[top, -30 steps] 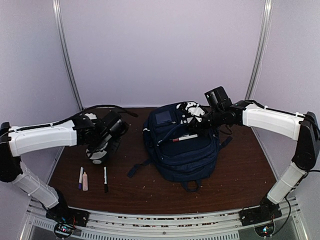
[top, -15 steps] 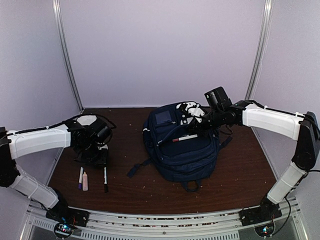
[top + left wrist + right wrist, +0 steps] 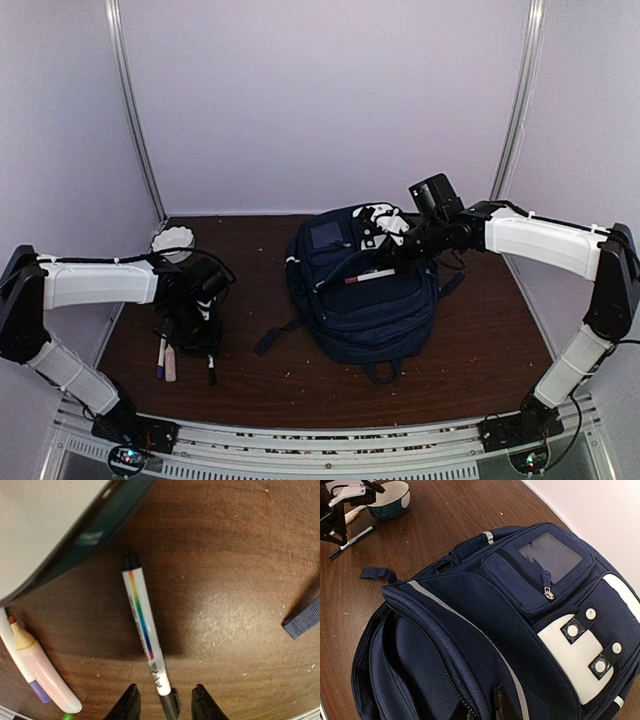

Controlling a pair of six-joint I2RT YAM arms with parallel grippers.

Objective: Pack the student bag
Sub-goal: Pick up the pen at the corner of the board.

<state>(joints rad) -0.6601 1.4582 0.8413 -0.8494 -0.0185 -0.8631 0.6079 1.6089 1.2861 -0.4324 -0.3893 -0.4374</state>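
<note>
Mostly cut off: left pincer [image 3: 166,702], tips only at wrist view's lower edge, part-open, straddling black end of marker [image 3: 143,630], not gripping; right pincer [image 3: 487,707] nearly closed, pinching student bag [image 3: 360,300] rim, contact hard to see. Bag on tabletop [image 3: 480,340], right of centre.

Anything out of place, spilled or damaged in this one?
Nothing broken or spilled. The only oddity is pale specks, like crumbs, scattered over the brown table. The student bag lies on its back with its main compartment unzipped, as packing would need.
</note>
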